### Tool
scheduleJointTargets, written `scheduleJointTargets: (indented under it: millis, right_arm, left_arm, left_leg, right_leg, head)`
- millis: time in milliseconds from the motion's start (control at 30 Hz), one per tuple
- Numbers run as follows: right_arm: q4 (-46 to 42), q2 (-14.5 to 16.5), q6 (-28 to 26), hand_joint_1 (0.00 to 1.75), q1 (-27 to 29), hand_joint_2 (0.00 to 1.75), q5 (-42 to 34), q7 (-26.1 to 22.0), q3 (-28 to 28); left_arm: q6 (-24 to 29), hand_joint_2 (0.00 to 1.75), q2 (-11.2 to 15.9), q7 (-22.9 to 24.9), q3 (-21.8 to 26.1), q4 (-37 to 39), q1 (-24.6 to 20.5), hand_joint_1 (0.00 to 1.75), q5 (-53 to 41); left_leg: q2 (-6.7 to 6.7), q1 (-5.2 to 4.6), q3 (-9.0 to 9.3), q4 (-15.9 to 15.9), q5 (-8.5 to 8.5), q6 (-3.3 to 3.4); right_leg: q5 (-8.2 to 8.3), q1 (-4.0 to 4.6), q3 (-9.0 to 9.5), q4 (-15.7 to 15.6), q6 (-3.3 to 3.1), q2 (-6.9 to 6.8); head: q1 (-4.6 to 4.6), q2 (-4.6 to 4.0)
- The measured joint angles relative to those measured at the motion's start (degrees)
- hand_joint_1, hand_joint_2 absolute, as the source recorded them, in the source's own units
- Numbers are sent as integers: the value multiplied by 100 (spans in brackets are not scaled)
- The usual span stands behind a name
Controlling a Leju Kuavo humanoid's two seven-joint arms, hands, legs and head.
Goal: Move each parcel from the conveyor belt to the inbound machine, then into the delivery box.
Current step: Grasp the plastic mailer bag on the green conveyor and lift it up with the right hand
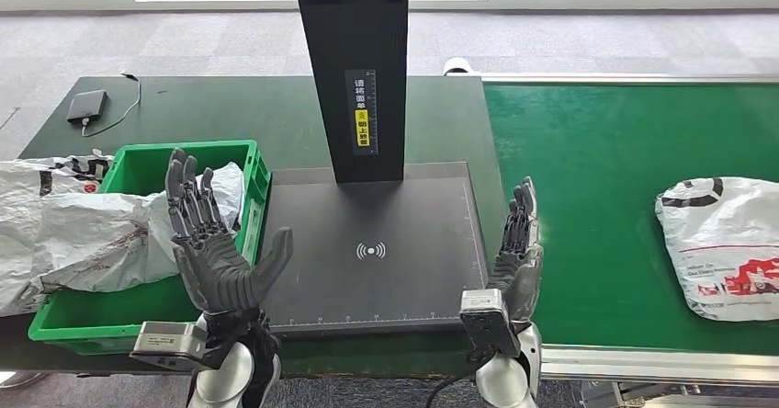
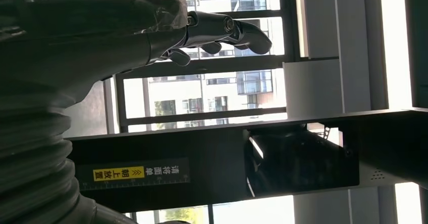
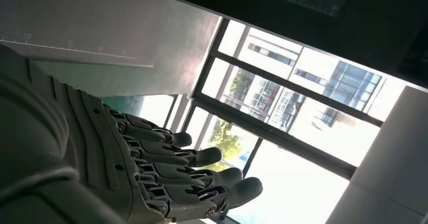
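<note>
At the far left of the head view, white bags (image 1: pixel 55 233) lie piled in and over a green box (image 1: pixel 129 321), which looks like the delivery box, so those parcels seem to be done. Above it, in the upper left, a small dark device (image 1: pixel 86 106) with a cord sits on the dark green tabletop (image 1: pixel 230 109). Just right of the box, the left hand (image 1: pixel 216 252) is held up with its fingers (image 1: pixel 188 197) spread and nothing in it. In the middle lies the flat black scan pad (image 1: pixel 386 233) with a tall black post (image 1: pixel 356 68) standing on it; this is likely the inbound machine, and it is bare, ready for a parcel. At its right edge the right hand (image 1: pixel 516 256) stands up, its fingers (image 1: pixel 522 210) straight and close together, holding nothing. Further right runs the green belt (image 1: pixel 588 169), and the next parcel (image 1: pixel 726 247), a white bag with red print, waits at the right edge, well apart from both hands. Grey carpet and windows fill the top.
</note>
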Motion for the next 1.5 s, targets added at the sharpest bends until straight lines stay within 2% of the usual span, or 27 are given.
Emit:
scheduleJointTargets:
  millis: [367, 500, 1500]
  right_arm:
    - [85, 15, -58, 0, 3, 0, -2, -67, -86]
    - [109, 18, -48, 0, 0, 0, -31, -68, -86]
    - [195, 22, -15, 0, -8, 0, -120, -69, -86]
  left_arm:
    - [68, 175, 7, 0, 0, 52, -1, 0, 51]
    - [74, 0, 8, 0, 0, 55, -1, 0, 57]
    - [135, 0, 11, 0, 0, 53, 0, 0, 34]
  left_leg:
    - [-1, 0, -1, 0, 0, 0]
    - [-1, 0, -1, 0, 0, 0]
    - [-1, 0, -1, 0, 0, 0]
  right_leg:
    - [0, 0, 1, 0, 0, -1]
    - [0, 0, 2, 0, 0, -1]
    - [0, 0, 2, 0, 0, -1]
  head:
    - [0, 0]
    - [0, 0]
    - [0, 0]
